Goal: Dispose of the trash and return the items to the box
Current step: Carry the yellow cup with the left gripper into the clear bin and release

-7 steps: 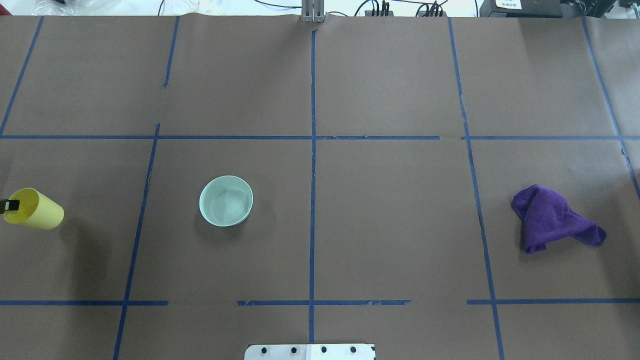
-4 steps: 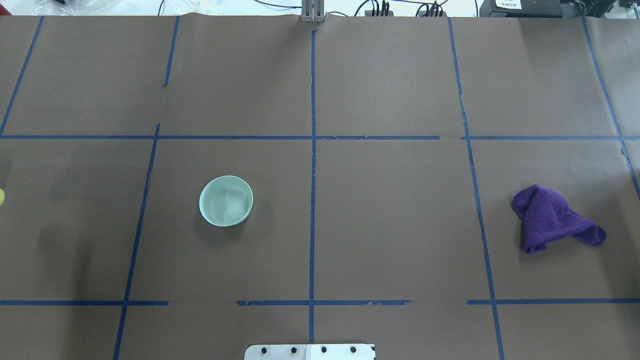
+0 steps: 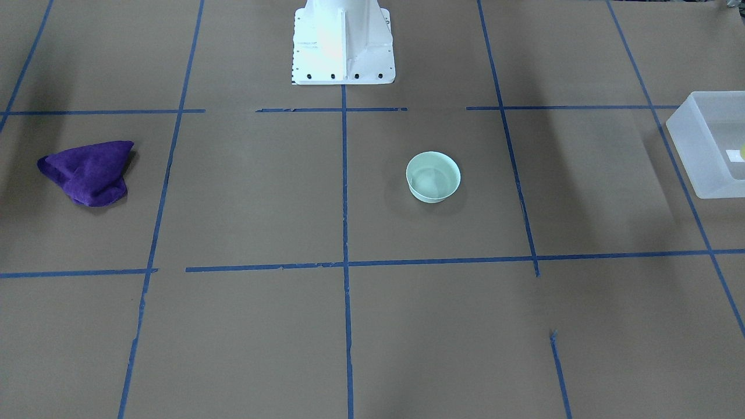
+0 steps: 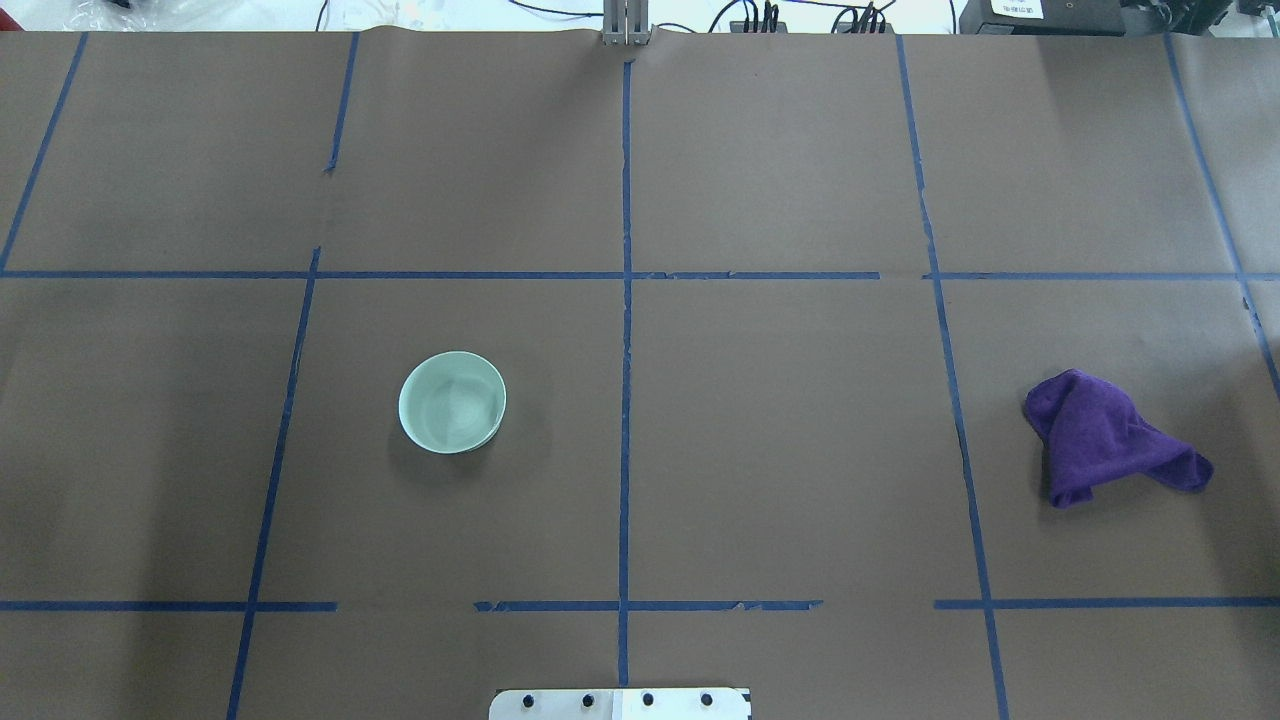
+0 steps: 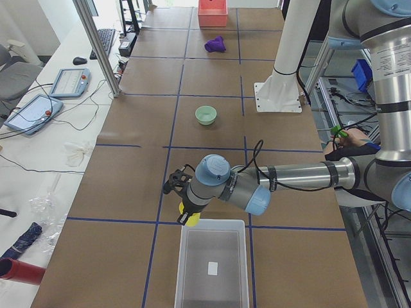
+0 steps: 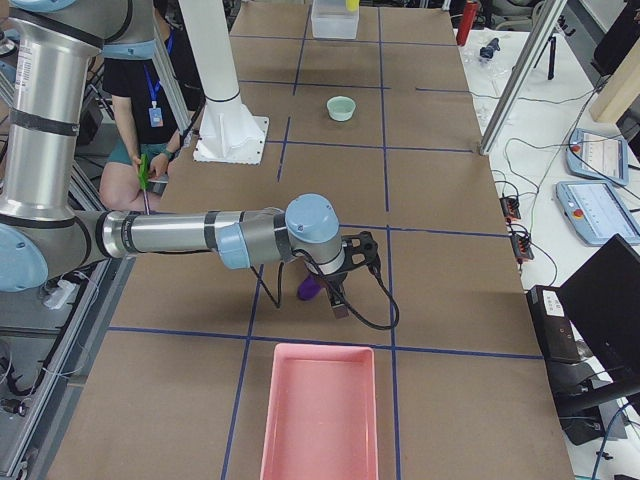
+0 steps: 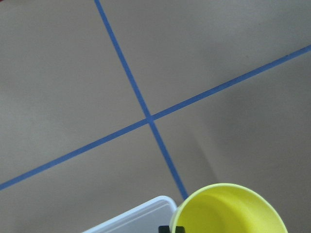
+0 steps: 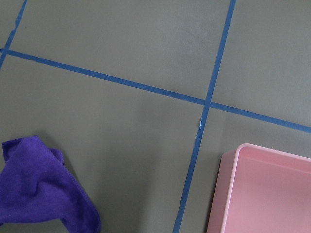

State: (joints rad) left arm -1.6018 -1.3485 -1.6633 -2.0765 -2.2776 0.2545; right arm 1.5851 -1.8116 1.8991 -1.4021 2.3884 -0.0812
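My left gripper (image 5: 185, 206) is shut on the small yellow cup (image 5: 189, 218) and holds it tilted just above the near end wall of the frosted white box (image 5: 212, 269). In the left wrist view the cup (image 7: 228, 211) fills the lower right, one black finger (image 7: 170, 228) sits at its rim, and the box's corner (image 7: 131, 219) is below. The mint-green bowl (image 4: 452, 401) stands alone left of the table's middle and also shows in the front view (image 3: 433, 176). My right gripper (image 6: 335, 300) hangs over the purple cloth (image 6: 308, 288); I cannot tell whether it is open or shut.
The purple cloth (image 4: 1105, 438) lies crumpled at the right side of the table. A pink tray (image 6: 318, 415) sits beyond it at the table's right end and shows in the right wrist view (image 8: 265, 194). Blue tape lines grid the brown table. The box (image 3: 707, 145) sits at the left end.
The yellow cup, held by my left gripper, has moved left out of the overhead view. The bowl and the cloth have not moved.
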